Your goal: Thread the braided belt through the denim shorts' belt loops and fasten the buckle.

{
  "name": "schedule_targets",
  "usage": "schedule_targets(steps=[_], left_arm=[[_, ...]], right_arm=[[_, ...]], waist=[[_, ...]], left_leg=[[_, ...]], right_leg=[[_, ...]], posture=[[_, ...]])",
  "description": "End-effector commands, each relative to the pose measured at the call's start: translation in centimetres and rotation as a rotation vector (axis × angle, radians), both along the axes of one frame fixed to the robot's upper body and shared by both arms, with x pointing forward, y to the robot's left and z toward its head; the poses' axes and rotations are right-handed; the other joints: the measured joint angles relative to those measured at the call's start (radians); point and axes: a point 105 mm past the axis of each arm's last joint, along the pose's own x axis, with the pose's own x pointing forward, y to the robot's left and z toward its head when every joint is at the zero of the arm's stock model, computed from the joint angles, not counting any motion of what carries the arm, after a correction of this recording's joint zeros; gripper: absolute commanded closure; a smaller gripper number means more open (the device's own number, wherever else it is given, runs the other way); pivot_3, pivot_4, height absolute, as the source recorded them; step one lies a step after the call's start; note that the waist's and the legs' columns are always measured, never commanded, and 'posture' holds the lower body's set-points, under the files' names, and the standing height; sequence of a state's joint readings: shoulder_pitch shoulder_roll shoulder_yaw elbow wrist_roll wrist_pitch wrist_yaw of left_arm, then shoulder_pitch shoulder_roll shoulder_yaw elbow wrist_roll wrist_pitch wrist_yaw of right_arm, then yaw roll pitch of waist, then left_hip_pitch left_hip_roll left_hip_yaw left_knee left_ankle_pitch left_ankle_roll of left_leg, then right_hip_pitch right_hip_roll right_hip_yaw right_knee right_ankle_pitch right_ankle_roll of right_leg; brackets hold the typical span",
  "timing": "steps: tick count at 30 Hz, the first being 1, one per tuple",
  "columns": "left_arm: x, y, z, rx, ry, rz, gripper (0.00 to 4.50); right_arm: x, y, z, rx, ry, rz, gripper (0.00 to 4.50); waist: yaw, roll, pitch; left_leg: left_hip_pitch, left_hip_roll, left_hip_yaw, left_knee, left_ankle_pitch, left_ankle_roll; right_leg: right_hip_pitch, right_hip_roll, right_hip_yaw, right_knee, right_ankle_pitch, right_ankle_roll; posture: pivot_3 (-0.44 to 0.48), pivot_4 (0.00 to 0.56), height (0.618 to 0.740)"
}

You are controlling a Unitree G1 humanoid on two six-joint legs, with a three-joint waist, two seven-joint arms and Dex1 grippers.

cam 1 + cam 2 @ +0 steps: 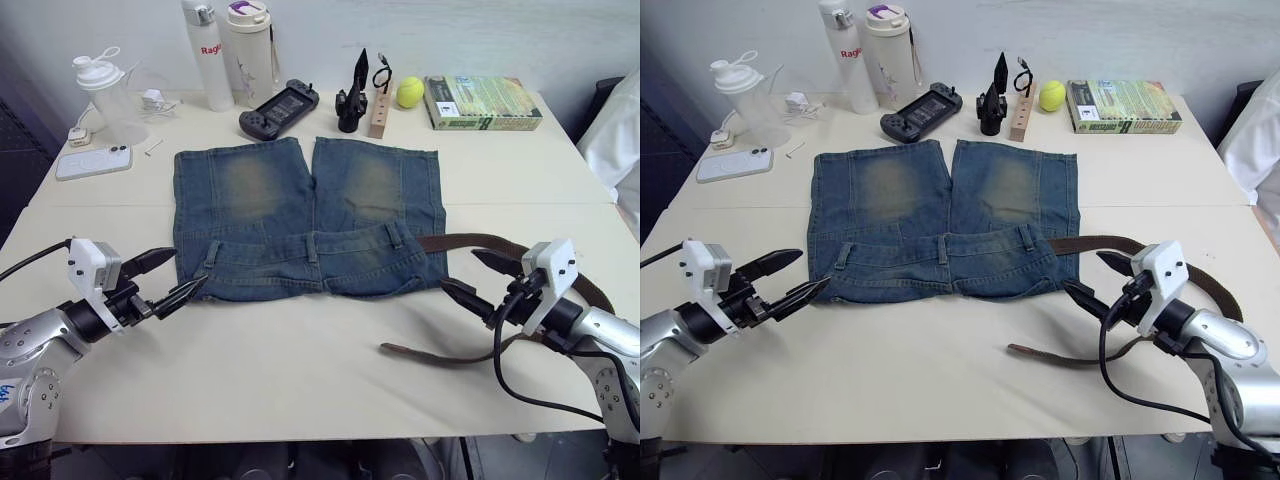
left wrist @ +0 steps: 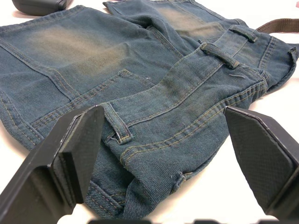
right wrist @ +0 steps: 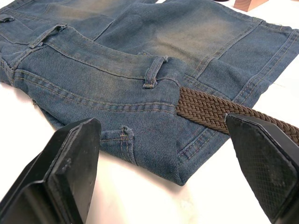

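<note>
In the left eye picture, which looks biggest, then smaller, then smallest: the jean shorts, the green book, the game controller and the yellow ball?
1. denim shorts, by far the biggest.
2. green book.
3. game controller, clearly smaller than the book, about half its size.
4. yellow tennis ball, the smallest.

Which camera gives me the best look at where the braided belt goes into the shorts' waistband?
The right wrist view: the braided belt lies close up, its weave clear, slipping under the denim shorts beside a belt loop. The eye views show the belt's whole loop on the table at the robot's right; the left wrist view catches just a strip at the far edge.
</note>
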State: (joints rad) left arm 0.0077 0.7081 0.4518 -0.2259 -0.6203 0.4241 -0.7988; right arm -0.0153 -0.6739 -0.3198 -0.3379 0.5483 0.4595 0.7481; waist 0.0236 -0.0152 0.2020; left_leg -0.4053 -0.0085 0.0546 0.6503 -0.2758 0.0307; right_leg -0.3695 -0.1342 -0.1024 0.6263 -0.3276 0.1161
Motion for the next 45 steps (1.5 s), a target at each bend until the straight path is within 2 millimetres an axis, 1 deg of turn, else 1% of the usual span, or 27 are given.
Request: schedule_targets(steps=[1, 13, 16, 19, 22, 24, 26, 29, 30, 34, 38, 41, 42, 43, 44, 45], left_arm=[[-0.2, -0.5, 0.8, 0.016, -0.028, -0.026, 0.05], [-0.3, -1.0, 0.9, -0.003, -0.034, -0.050, 0.05], [-0.3, -1.4, 0.7, -0.039, -0.018, -0.075, 0.05], [-0.8, -2.4, 0.2, -0.012, 0.000, -0.132, 0.05], [-1.3, -3.3, 0.0, 0.005, 0.020, -0.196, 0.05], [-1.8, -3.8, -0.4, 0.040, 0.040, -0.244, 0.05], [-1.8, -3.9, -0.5, 0.051, 0.050, -0.266, 0.05], [-1.6, -4.2, -0.4, 0.051, 0.049, -0.281, 0.05], [-1.6, -4.3, -0.3, 0.050, 0.048, -0.286, 0.05], [-1.8, -4.7, -0.4, 0.044, 0.052, -0.298, 0.05], [-1.9, -4.7, -0.5, 0.041, 0.053, -0.294, 0.05], [-1.8, -4.5, -0.4, 0.040, 0.052, -0.288, 0.00], [-1.8, -4.5, -0.4, 0.040, 0.052, -0.288, 0.00], [-1.8, -4.5, -0.4, 0.041, 0.052, -0.287, 0.00], [-1.8, -4.5, -0.4, 0.042, 0.052, -0.287, 0.00], [-1.8, -4.4, -0.4, 0.043, 0.051, -0.287, 0.00]], right_arm=[[0.0, 0.4, 0.6, 0.000, -0.035, 0.012, 0.00], [-0.3, 0.7, 0.4, -0.009, -0.006, 0.047, 0.00], [-0.4, 0.9, 0.2, -0.035, 0.012, 0.077, 0.00], [-0.7, 1.4, 0.7, -0.055, 0.018, 0.130, 0.00], [-1.9, 2.1, 0.8, -0.097, 0.072, 0.238, 0.00], [-3.6, 2.5, 0.1, -0.168, 0.173, 0.361, 0.00], [-5.7, 2.6, -0.9, -0.244, 0.323, 0.481, 0.00], [-7.2, 2.4, -1.8, -0.336, 0.426, 0.563, 0.00], [-7.3, 2.3, -2.1, -0.365, 0.431, 0.571, 0.00], [-6.1, 0.7, -4.3, -0.580, 0.408, 0.498, 0.00], [-5.9, 0.0, -5.8, -0.634, 0.429, 0.481, 0.00], [-5.9, -0.3, -6.7, -0.681, 0.422, 0.489, 0.79], [-6.0, -0.3, -6.9, -0.686, 0.420, 0.499, 1.28], [-6.0, -0.2, -6.9, -0.680, 0.417, 0.508, 1.89], [-6.0, -0.1, -7.0, -0.671, 0.412, 0.516, 2.40], [-6.1, 0.0, -7.0, -0.663, 0.408, 0.521, 2.75]], waist=[[0.000, 0.000, 0.000], [0.000, 0.000, 0.000], [0.000, 0.000, 0.000], [0.000, 0.000, 0.000], [0.000, 0.000, 0.000], [0.000, 0.000, 0.000], [0.001, 0.000, 0.000], [0.001, 0.000, 0.000], [0.001, 0.000, 0.000], [0.001, 0.000, 0.000], [0.001, 0.000, 0.000], [0.002, 0.000, 0.000], [0.002, 0.000, 0.000], [0.003, 0.000, 0.000], [0.003, 0.000, 0.000], [0.003, 0.000, 0.000]], left_leg=[[0.000, 0.000, 0.000, 0.000, 0.000, 0.000], [0.000, 0.000, 0.000, 0.000, 0.000, 0.000], [0.000, 0.000, 0.000, 0.000, 0.000, 0.000], [0.000, 0.000, 0.000, 0.000, 0.000, 0.000], [0.000, 0.000, 0.000, 0.000, 0.000, 0.000], [0.000, 0.000, 0.000, 0.001, 0.000, 0.000], [0.000, 0.000, 0.000, 0.001, 0.000, 0.000], [0.000, 0.002, 0.000, 0.001, -0.001, 0.001], [0.001, 0.002, -0.001, 0.002, -0.001, 0.001], [0.002, 0.003, 0.000, 0.002, -0.002, 0.000], [0.001, 0.003, 0.000, 0.003, -0.002, 0.000], [0.002, 0.003, -0.001, 0.004, -0.002, 0.000], [0.002, 0.003, -0.001, 0.004, -0.002, 0.000], [0.003, 0.003, -0.001, 0.004, -0.002, 0.000], [0.003, 0.003, -0.002, 0.005, -0.002, -0.001], [0.003, 0.003, -0.003, 0.005, -0.003, -0.001]], right_leg=[[0.000, 0.000, 0.000, 0.000, 0.000, 0.000], [0.000, 0.000, 0.000, 0.000, 0.000, 0.000], [0.000, 0.000, 0.000, 0.000, 0.000, 0.000], [0.000, 0.000, 0.000, 0.000, 0.000, 0.000], [0.000, 0.000, 0.000, 0.000, 0.000, 0.000], [0.000, 0.000, 0.000, 0.000, 0.000, 0.000], [0.000, 0.000, 0.000, 0.000, 0.000, 0.000], [0.002, -0.002, 0.000, -0.002, 0.000, 0.000], [0.004, -0.002, -0.001, -0.004, 0.000, 0.000], [0.004, -0.002, -0.001, -0.004, 0.000, 0.000], [0.004, -0.001, -0.001, -0.004, 0.000, 0.000], [0.005, 0.000, -0.001, -0.004, 0.000, 0.000], [0.006, 0.000, -0.001, -0.004, 0.000, 0.000], [0.006, 0.000, -0.002, -0.005, 0.000, 0.000], [0.007, 0.000, -0.002, -0.005, 0.000, 0.000], [0.008, 0.000, -0.002, -0.005, 0.000, 0.000]], posture=[[0.000, 0.150, 0.723], [0.000, 0.150, 0.723], [0.000, 0.150, 0.723], [0.000, 0.150, 0.723], [0.000, 0.150, 0.723], [0.000, 0.150, 0.723], [0.000, 0.150, 0.723], [0.000, 0.150, 0.723], [0.000, 0.150, 0.723], [0.000, 0.150, 0.723], [0.000, 0.150, 0.723], [0.000, 0.150, 0.723], [0.000, 0.150, 0.723], [0.000, 0.150, 0.723], [0.000, 0.150, 0.723], [0.000, 0.150, 0.723]])
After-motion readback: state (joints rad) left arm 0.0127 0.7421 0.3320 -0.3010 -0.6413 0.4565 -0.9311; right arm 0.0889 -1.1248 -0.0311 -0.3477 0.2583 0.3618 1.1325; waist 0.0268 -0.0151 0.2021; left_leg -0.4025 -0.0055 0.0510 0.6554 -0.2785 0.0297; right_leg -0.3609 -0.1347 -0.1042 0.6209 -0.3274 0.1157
